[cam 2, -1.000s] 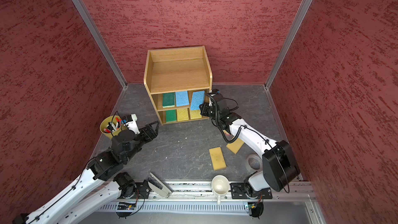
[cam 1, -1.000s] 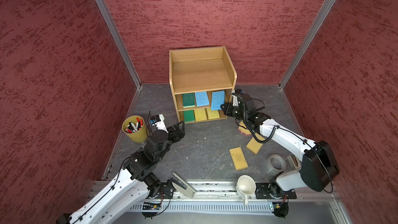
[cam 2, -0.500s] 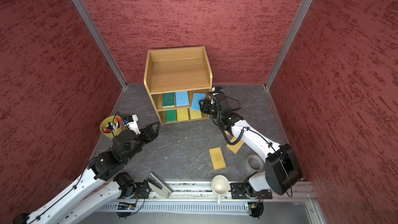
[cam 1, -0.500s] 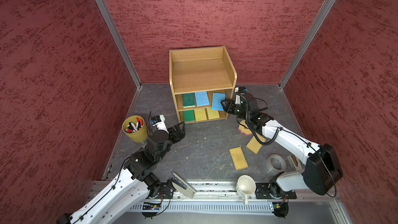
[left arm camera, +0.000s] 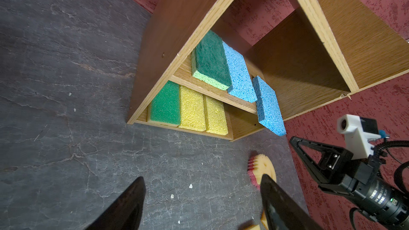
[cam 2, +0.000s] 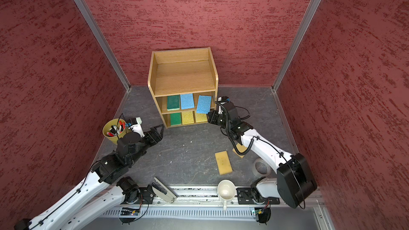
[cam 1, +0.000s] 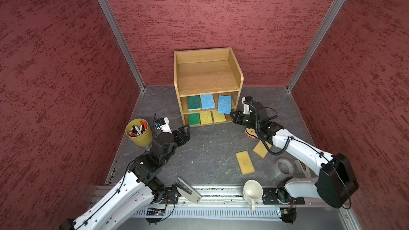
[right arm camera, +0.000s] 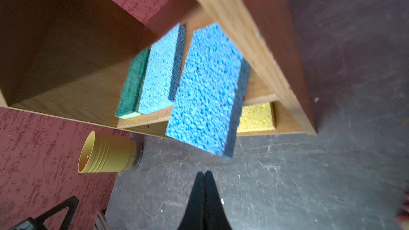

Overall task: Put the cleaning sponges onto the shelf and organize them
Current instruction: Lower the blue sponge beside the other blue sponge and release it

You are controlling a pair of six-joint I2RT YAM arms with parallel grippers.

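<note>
While a blue sponge (cam 1: 224, 104) is seen jutting, tilted, over the front edge of the shelf's (cam 1: 208, 74) middle tier, its long axis is pointed at the right gripper (cam 1: 231, 114), pictured empty with jaws pressed together just short of it, the spread left gripper (cam 1: 186, 129) being well apart.

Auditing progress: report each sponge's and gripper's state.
Rightmost blue foam sponge: tilted, overhanging middle tier, unheld.
Other blue foam sponge: flat, middle tier.
Two green foam sponges: flat, middle and bottom tiers.
Two yellow foam sponges: flat, bottom tier.
Two tan rectangular sponges: on tabletop.
Round yellow sponge: on tabletop.
Left gripper: jaws open.
Right gripper: jaws shut, empty.
</note>
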